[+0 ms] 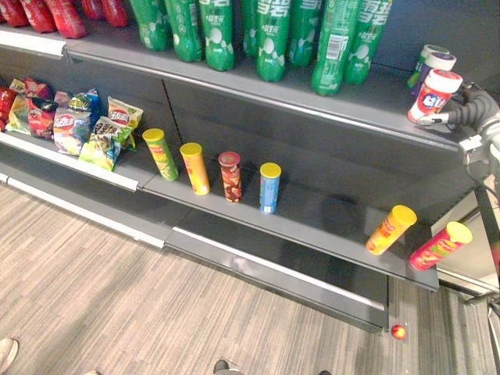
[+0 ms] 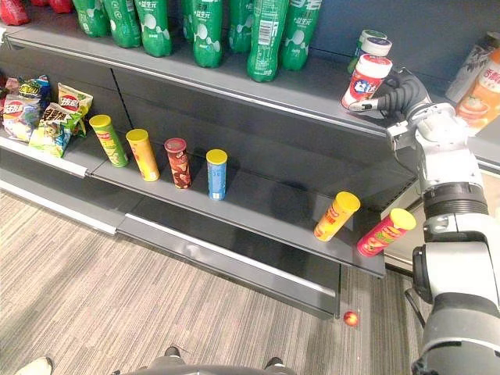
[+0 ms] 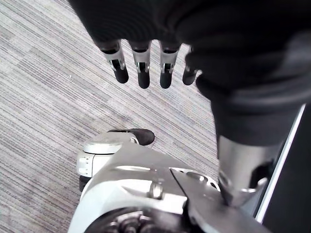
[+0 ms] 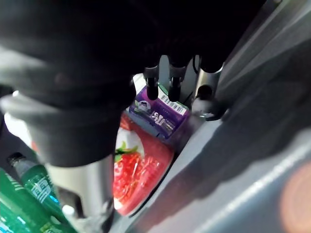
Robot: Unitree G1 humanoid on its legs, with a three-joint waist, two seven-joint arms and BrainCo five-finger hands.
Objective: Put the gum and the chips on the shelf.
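Observation:
A red-and-white gum jar (image 2: 366, 81) leans tilted at the right end of the top shelf (image 1: 234, 90). My right hand (image 2: 400, 97) is open round it, thumb on one side and fingers (image 4: 152, 83) on the other. Right behind it stand a purple gum jar (image 4: 158, 114) and a green one (image 2: 370, 37). On the middle shelf (image 1: 328, 226) an orange chips can (image 1: 391, 229) and a pink-red one (image 1: 440, 245) stand near the right end. My left hand (image 3: 141, 68) hangs low over the carpet, its fingers straight and holding nothing.
Green, yellow, red and blue chips cans (image 1: 269, 187) stand upright in a row on the middle shelf, with chip bags (image 1: 74, 121) to their left. Green bottles (image 1: 269, 39) fill the top shelf. A small red ball (image 1: 398, 332) lies on the floor. A person's shoe (image 1: 6, 353) shows bottom left.

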